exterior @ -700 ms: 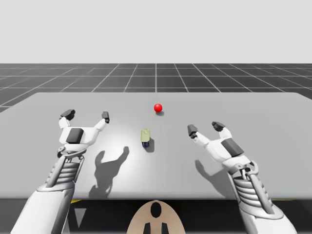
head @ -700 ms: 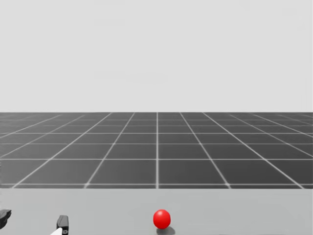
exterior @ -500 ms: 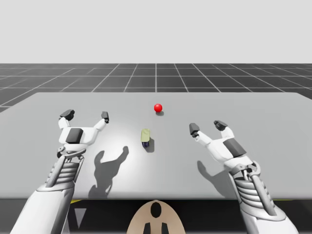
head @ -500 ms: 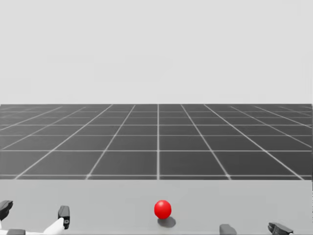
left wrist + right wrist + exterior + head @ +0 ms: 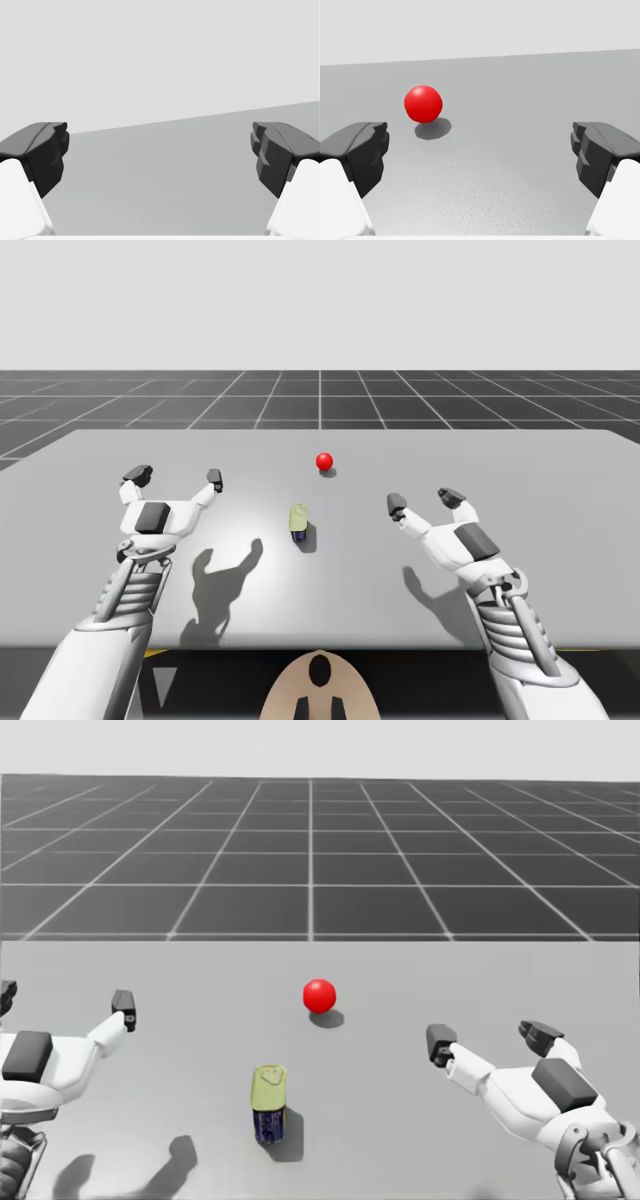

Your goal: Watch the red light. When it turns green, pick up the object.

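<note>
The light is a red ball (image 5: 324, 461) (image 5: 319, 995) (image 5: 423, 103) sitting on the grey table (image 5: 520, 470), toward its far middle. A small can with an olive-yellow top and dark blue body (image 5: 298, 521) (image 5: 268, 1103) stands nearer to me, between my two arms. My left gripper (image 5: 176, 476) (image 5: 66, 1005) (image 5: 160, 155) hovers open to the left of the can, nothing between its fingers. My right gripper (image 5: 423, 501) (image 5: 487, 1038) (image 5: 480, 155) is open to the right of the can, and the red ball lies ahead of it, off toward the left finger.
The grey table (image 5: 560, 970) ends at a far edge behind the ball, with a dark gridded floor (image 5: 310, 850) beyond. Both arms cast shadows (image 5: 222, 580) on the near part of the table.
My head has turned downward, so the can and both grippers now show in the head view. The ball stays red. My right gripper has shifted slightly; the left has not moved.
</note>
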`<act>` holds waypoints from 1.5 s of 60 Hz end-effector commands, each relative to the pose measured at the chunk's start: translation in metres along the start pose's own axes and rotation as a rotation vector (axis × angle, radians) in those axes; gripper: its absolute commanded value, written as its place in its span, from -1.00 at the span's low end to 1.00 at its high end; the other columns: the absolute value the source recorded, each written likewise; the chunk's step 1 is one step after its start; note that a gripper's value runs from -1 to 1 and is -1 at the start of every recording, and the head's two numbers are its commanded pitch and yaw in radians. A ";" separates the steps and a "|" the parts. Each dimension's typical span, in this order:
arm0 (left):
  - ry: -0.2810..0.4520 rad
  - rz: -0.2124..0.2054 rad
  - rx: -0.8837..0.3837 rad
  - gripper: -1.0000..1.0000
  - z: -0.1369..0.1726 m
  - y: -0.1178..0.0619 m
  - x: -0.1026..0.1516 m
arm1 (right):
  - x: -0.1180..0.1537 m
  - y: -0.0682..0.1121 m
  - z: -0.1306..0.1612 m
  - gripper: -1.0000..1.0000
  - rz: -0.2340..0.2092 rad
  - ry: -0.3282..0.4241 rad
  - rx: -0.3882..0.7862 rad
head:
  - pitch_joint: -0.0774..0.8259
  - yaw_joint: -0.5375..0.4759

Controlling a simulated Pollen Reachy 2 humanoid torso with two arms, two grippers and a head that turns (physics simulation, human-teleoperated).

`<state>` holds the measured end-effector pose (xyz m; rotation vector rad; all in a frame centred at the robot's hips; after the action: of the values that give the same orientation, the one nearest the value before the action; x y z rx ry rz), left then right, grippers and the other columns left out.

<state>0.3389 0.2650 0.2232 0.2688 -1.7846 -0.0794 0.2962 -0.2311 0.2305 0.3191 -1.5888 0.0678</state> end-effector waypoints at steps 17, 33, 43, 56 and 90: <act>-0.001 0.000 -0.006 -1.00 -0.001 0.001 0.000 | 0.000 0.001 0.001 -1.00 0.015 -0.005 -0.006 | 0.09 0.03; -0.002 -0.005 -0.008 -1.00 0.000 0.000 0.000 | 0.000 0.002 0.000 -1.00 0.019 -0.002 -0.003 | 0.09 0.02; -0.002 -0.006 -0.009 -1.00 0.000 -0.001 0.000 | 0.000 0.002 0.001 -1.00 0.018 -0.002 -0.003 | 0.09 0.03; -0.001 -0.007 -0.011 -1.00 0.000 -0.001 -0.001 | 0.000 0.003 0.001 -1.00 0.019 -0.001 -0.003 | 0.09 0.03; 0.001 -0.010 -0.015 -1.00 0.000 -0.002 -0.001 | 0.000 0.003 0.001 -1.00 0.028 -0.006 -0.005 | 0.09 0.03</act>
<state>0.3392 0.2634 0.2216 0.2673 -1.7813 -0.0985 0.2948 -0.2303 0.2318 0.2911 -1.5977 0.0885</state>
